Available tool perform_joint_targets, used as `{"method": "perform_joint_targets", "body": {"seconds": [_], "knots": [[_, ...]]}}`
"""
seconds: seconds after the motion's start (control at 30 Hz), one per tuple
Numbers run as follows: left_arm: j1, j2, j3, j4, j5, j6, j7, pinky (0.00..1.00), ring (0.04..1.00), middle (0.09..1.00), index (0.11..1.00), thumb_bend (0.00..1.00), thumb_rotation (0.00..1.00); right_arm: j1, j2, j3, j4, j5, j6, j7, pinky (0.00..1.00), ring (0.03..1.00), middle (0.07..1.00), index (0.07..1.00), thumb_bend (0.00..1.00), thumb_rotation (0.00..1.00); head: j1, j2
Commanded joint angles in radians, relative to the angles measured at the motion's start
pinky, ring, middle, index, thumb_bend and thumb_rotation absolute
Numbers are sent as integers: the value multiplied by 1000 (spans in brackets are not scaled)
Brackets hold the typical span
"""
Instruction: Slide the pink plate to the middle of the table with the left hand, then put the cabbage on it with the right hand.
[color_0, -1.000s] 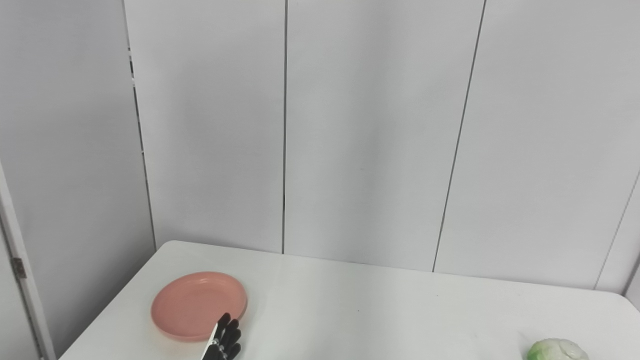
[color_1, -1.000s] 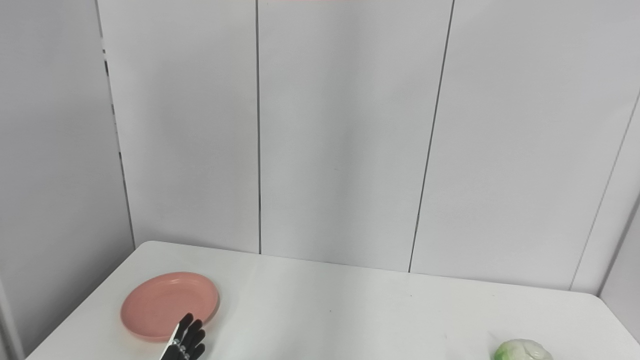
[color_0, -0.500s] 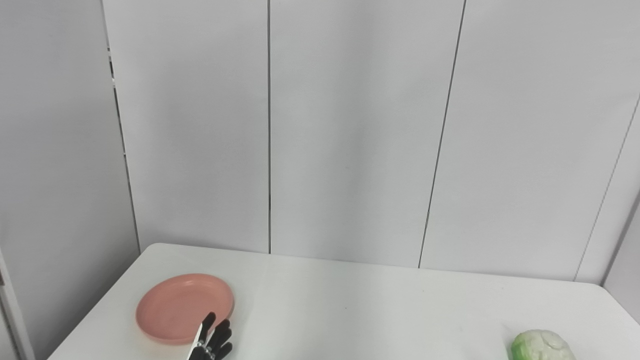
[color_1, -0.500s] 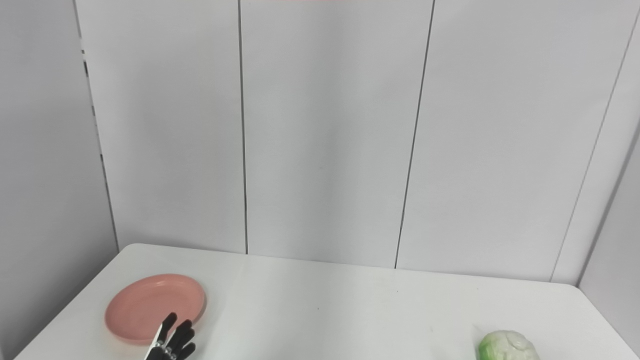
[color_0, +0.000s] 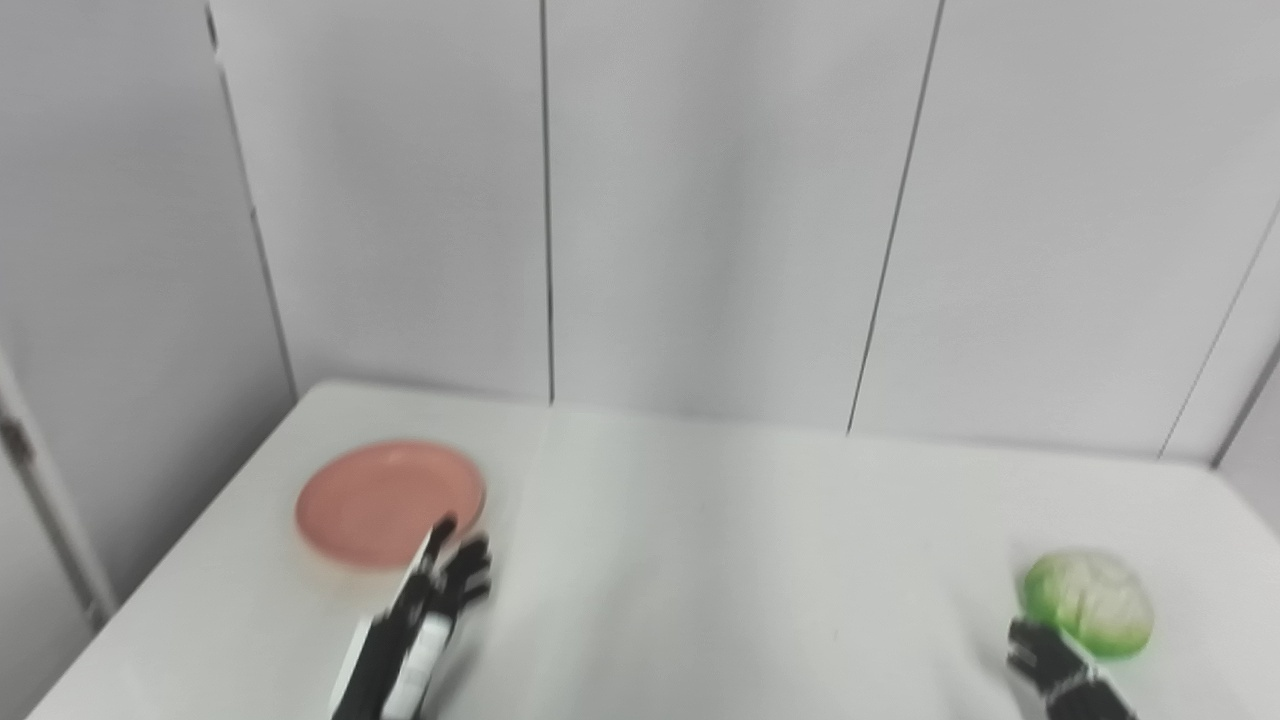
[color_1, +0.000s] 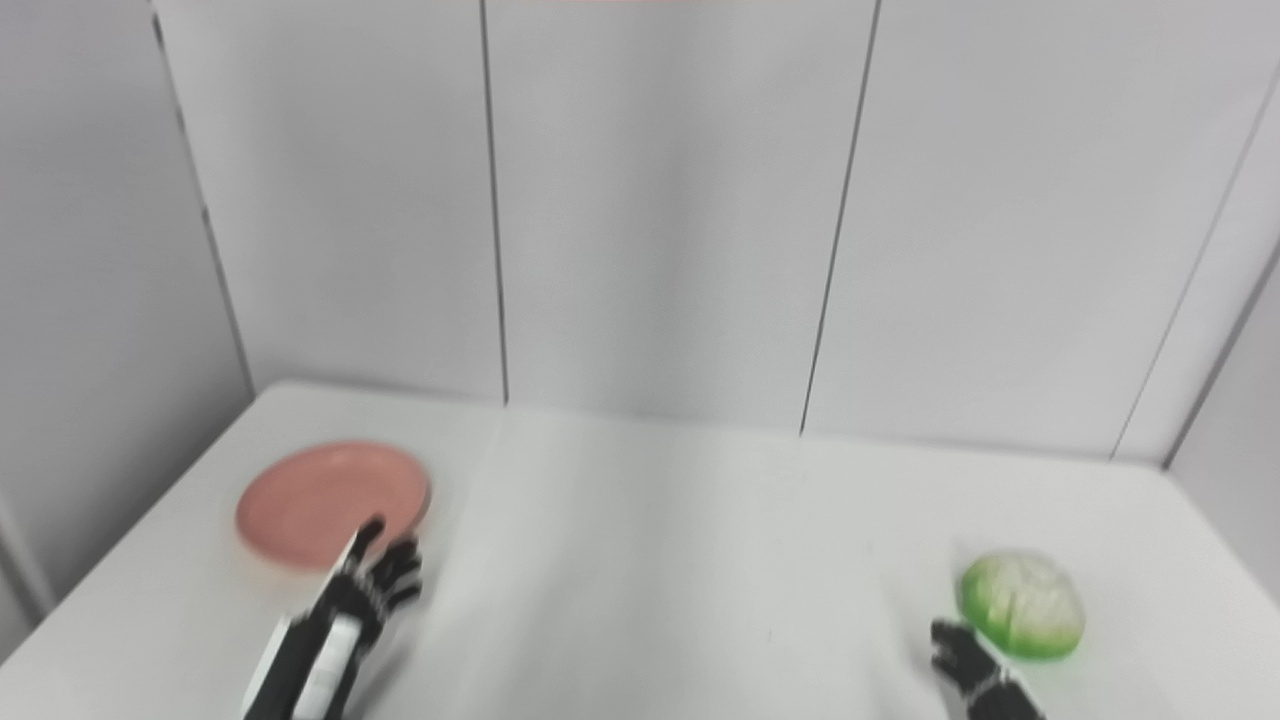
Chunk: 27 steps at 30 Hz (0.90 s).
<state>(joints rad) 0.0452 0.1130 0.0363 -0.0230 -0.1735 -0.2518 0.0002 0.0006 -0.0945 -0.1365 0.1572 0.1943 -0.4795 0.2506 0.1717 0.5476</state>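
Black fingers of your left hand (color_0: 445, 585) spread open beside the plate (color_0: 388, 490); right hand (color_0: 1045, 660), grip unclear, nears the cabbage (color_0: 1088, 604).

The plate (color_0: 385, 500) is plain salmon pink on a white table (color_0: 720, 560). The cabbage (color_0: 1088, 602) is pale green with whitish veins. Both hands (color_0: 445, 585) (color_0: 1050, 665) are black.

The pink plate (color_0: 390, 502) is a round, shallow dish of salmon colour with a low raised rim, lying flat and right way up on the desk (color_0: 720, 560) toward its 10 o'clock corner, well off the middle. The cabbage (color_0: 1088, 604) is a rounded head, bright green with paler whitish veining on top, resting on the desk far over at 4 o'clock. The two lie well apart. Both look blurred.
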Motion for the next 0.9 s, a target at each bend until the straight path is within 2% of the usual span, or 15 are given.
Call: {"method": "perform_joint_targets", "body": {"seconds": [0.0, 0.1, 0.23, 0.37, 0.5, 0.77, 0.87], "knots": [[-253, -12, 32, -35, 25, 21, 41, 859, 871, 871, 936, 887, 804, -120, 2, 29, 107, -13, 147, -32, 860, 858, 825, 765, 635, 636, 3, 0], [-282, -10, 56, -32, 11, 38, 45, 865, 879, 866, 926, 900, 775, -124, -4, 26, 119, -8, 140, -33, 849, 856, 826, 765, 618, 617, 14, -18], [-315, 4, 93, -32, 15, 53, 50, 873, 888, 873, 926, 920, 767, -128, -18, 30, 140, 9, 134, -26, 861, 859, 828, 759, 626, 614, 25, -17], [-349, 39, 126, -23, 39, 57, 51, 853, 880, 874, 930, 907, 787, -125, -29, 37, 141, 24, 129, -21, 870, 862, 828, 762, 609, 623, 29, -22], [-387, 71, 165, -4, 16, 65, 44, 848, 887, 879, 915, 913, 776, -124, -36, 40, 156, 35, 118, -17, 874, 865, 829, 759, 607, 615, 29, -29], [-487, 175, 240, 102, -35, 45, 20, 907, 910, 896, 877, 893, 779, -127, -31, 46, 178, 30, 97, -20, 867, 866, 830, 756, 633, 619, 18, -54], [-511, 215, 260, 138, -21, 37, 27, 873, 897, 892, 869, 900, 779, -128, -28, 46, 186, 25, 86, -24, 863, 862, 826, 748, 624, 614, 17, -58]]}}
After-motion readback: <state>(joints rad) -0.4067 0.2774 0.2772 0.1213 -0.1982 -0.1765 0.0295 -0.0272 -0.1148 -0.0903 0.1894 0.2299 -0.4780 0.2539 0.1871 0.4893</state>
